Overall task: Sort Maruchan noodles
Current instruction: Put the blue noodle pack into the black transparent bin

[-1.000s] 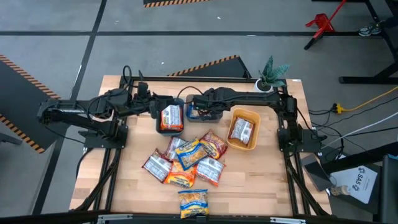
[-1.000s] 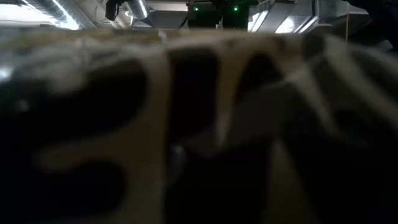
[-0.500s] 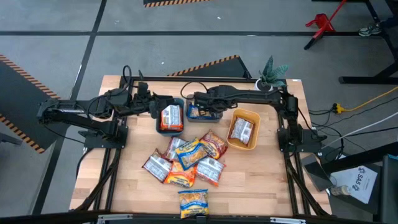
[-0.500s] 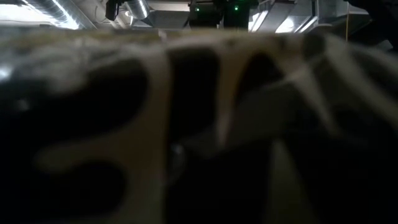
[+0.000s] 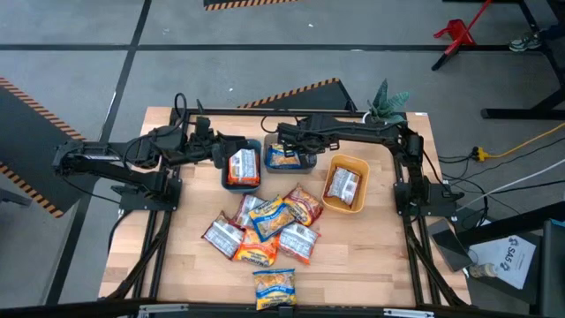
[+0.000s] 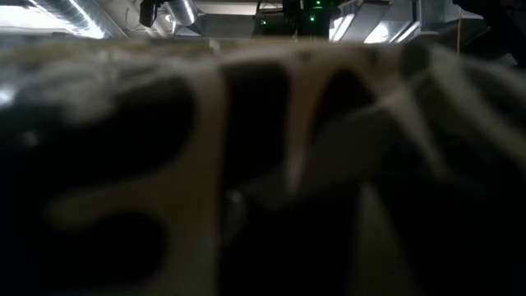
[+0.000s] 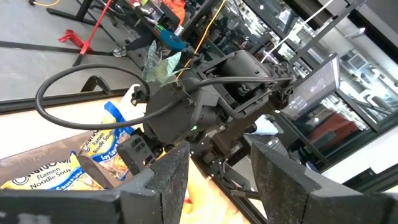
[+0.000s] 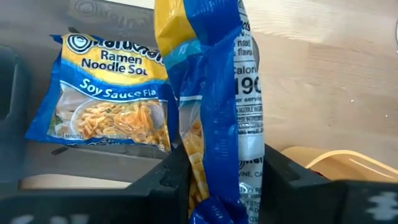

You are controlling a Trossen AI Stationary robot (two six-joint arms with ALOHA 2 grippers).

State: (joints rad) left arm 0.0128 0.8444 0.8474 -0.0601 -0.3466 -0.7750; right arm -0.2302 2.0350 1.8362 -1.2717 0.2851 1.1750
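My right gripper reaches across to the grey tray at the table's far middle and is shut on a yellow-and-blue Maruchan packet. A second yellow-and-blue packet lies flat in that tray. My left gripper waits open and level beside the teal tray, which holds an orange-red packet. The orange tray holds a silvery packet. Several more packets lie heaped mid-table. My right gripper pinches the yellow-and-blue packet between its two fingers, one on each flat face. The fingers come from above, pointing steeply down. The packet stands on edge below them, over the grey tray; whether its lower end touches the tray I cannot tell.
One yellow packet lies alone near the front edge. A small potted plant stands at the far right corner. Black frame rails run along the table's sides. Something close to the lens blocks the low view.
My right gripper has shifted a little toward the table's far edge above the grey tray, and its wrist has rolled, the packet going with it. The heap and the other trays stay as they were.
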